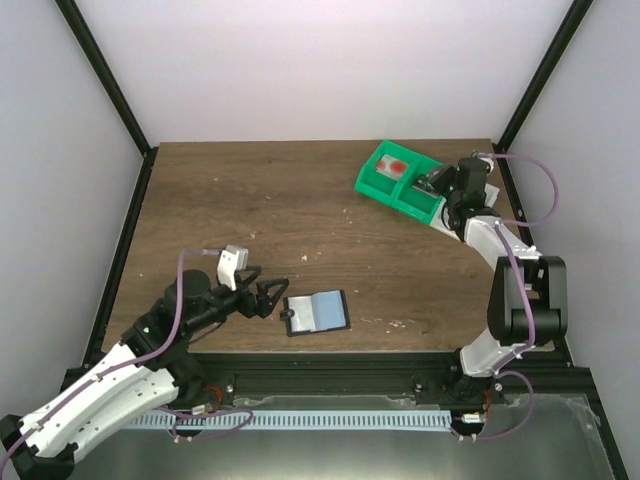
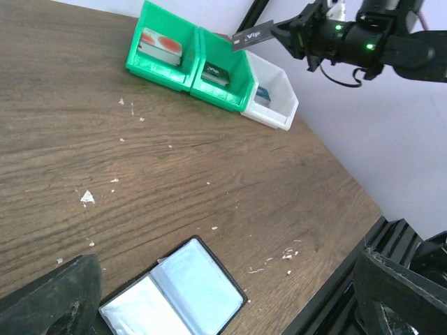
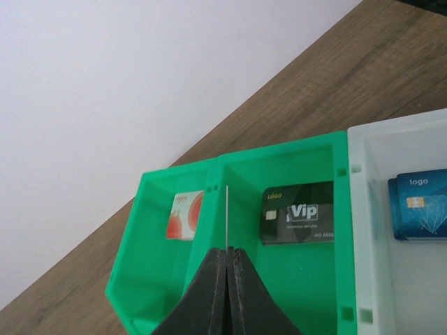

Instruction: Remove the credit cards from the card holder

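The card holder (image 1: 318, 312) lies open, seemingly emptied; the right claw (image 3: 227, 251) clenches a black card (image 2: 253, 35) above the green tray (image 3: 279, 148), left claw (image 1: 268, 296) released.

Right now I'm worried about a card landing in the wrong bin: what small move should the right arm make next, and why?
Probably nudge the right fingers slightly toward the centre of the middle green compartment before releasing. They are shut on a black VIP card, held on edge almost above the divider; its match lies in that compartment, a red card beyond the divider.
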`<state>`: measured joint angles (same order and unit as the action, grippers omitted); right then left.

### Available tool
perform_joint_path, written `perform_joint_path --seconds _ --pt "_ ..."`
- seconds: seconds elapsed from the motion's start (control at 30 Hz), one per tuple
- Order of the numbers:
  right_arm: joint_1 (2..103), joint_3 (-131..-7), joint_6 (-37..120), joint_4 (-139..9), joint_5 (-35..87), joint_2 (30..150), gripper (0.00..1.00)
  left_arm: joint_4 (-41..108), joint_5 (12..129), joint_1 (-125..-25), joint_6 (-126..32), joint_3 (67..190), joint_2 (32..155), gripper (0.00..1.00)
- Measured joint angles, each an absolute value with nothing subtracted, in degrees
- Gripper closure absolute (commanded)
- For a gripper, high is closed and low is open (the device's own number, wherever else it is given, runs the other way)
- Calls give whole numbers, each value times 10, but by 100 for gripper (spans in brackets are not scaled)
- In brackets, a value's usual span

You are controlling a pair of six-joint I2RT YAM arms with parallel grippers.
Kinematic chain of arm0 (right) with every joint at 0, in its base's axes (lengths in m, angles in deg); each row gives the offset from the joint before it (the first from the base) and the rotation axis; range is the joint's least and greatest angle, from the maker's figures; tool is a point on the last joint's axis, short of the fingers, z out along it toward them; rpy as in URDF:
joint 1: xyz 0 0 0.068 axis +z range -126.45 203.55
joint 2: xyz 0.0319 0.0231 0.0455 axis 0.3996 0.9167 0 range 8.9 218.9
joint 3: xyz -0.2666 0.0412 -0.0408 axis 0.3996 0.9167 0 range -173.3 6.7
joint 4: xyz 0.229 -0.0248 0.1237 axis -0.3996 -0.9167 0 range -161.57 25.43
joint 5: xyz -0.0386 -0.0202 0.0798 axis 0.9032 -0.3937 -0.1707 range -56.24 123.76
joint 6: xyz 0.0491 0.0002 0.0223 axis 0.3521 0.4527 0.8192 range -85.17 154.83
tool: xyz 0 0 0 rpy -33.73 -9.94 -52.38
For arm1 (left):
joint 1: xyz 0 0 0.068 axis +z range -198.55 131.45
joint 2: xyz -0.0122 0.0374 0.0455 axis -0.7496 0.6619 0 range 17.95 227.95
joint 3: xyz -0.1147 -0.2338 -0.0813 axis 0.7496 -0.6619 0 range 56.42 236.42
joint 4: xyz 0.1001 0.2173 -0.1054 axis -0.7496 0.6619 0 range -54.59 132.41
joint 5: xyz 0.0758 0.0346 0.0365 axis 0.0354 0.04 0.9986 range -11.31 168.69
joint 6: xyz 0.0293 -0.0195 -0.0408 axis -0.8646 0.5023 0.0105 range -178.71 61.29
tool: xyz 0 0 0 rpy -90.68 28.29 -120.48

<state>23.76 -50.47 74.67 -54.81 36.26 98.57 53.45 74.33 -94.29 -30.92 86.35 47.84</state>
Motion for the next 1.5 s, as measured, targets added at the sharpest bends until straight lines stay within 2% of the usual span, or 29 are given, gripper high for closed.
perform_joint_path --seconds 0.67,0.9,1.5 --pt "222 -587 799 -506 367 1150 100 522 737 -943 -319 863 465 0" --pt "215 -641 802 -486 332 1215 99 523 737 -943 -319 863 465 0" --pt "210 -667 808 -485 307 1256 99 522 735 -943 -319 863 474 0"
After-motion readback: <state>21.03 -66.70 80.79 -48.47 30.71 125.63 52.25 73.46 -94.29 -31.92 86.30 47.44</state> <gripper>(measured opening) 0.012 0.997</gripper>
